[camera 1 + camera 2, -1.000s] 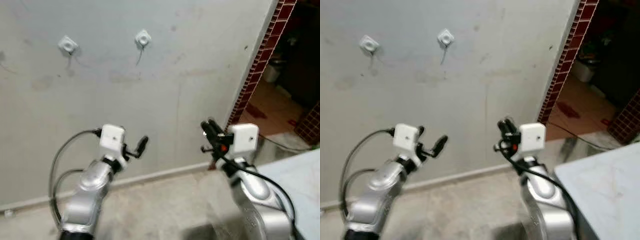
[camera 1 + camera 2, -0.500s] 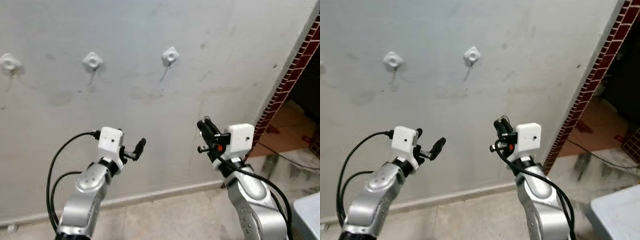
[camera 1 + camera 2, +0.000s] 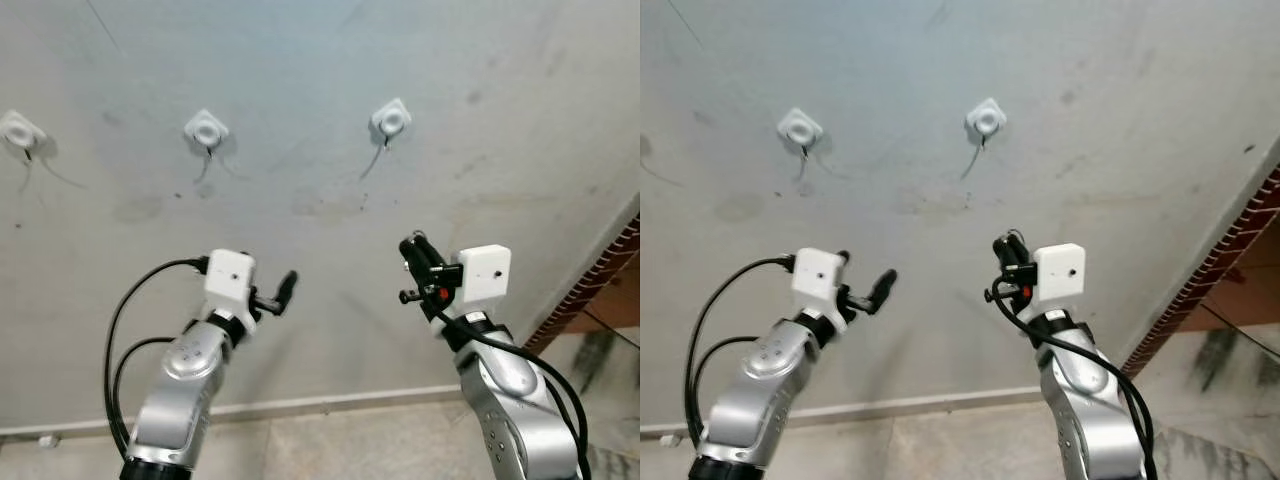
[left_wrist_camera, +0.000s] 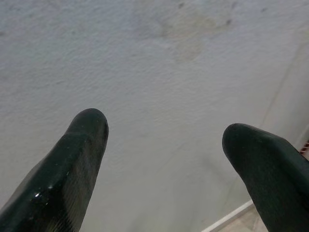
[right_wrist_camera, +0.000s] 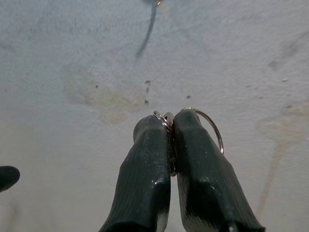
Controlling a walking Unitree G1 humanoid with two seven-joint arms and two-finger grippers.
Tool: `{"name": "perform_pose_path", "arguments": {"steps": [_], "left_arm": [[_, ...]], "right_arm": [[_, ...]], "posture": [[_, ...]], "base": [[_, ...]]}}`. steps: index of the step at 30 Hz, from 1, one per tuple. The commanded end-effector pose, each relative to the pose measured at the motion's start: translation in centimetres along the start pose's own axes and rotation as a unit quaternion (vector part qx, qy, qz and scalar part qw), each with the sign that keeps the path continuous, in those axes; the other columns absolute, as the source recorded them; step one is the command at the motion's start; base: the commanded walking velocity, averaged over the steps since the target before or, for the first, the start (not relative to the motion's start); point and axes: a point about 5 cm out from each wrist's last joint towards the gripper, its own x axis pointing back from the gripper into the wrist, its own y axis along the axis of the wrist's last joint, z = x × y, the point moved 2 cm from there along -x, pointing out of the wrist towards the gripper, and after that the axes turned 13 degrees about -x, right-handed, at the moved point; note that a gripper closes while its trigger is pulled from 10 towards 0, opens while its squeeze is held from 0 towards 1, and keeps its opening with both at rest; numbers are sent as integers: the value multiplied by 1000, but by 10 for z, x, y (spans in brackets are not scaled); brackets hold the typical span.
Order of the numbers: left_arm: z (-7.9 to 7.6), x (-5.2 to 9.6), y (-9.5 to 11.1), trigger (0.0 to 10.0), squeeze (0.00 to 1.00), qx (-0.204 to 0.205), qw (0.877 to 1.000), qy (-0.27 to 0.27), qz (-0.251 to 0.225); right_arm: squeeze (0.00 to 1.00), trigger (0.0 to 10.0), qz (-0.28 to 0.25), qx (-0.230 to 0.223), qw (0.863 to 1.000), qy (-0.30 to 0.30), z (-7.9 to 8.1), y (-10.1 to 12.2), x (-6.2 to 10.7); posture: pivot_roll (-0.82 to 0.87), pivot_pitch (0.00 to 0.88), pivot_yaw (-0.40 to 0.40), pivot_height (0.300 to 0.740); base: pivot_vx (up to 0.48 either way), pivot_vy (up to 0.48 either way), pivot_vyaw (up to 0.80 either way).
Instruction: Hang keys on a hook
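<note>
Head views: the camera has swung left since a moment ago, bringing the nearest hook (image 3: 390, 121) above the right pincer (image 3: 412, 252). Right wrist view: fingers clamp the key ring (image 5: 212, 129). Left wrist view: left pincer (image 4: 164, 154) gapes empty

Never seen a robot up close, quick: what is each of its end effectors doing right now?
Left end effector: open, empty, facing the wall.
Right end effector: shut on a key ring, raised below the hooks.
</note>
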Motion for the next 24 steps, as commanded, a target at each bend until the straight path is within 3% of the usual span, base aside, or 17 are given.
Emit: {"name": "perform_pose_path", "arguments": {"steps": [1,11,21,24], "left_arm": [[5,2,1,10000,0,-6,1000,6,-1],[3,1,0,10000,0,-2,1000,2,-1],[3,1,0,10000,0,0,1000,1,-2],[3,1,1,10000,0,6,1000,2,-3]], "right_arm": [[0,10000,-10,0,1000,6,3,4,0],[0,10000,-10,0,1000,4,2,4,0],[0,10000,-11,-1,1000,2,2,3,-1],[0,10000,-11,-1,1000,2,2,3,-1]], "posture": [[75,0,-13,740],[72,0,-14,740],[73,0,-12,740],[72,0,-11,740]], "base": [[0,0,0],[0,-239,671],[0,-307,0],[0,0,0]]}}
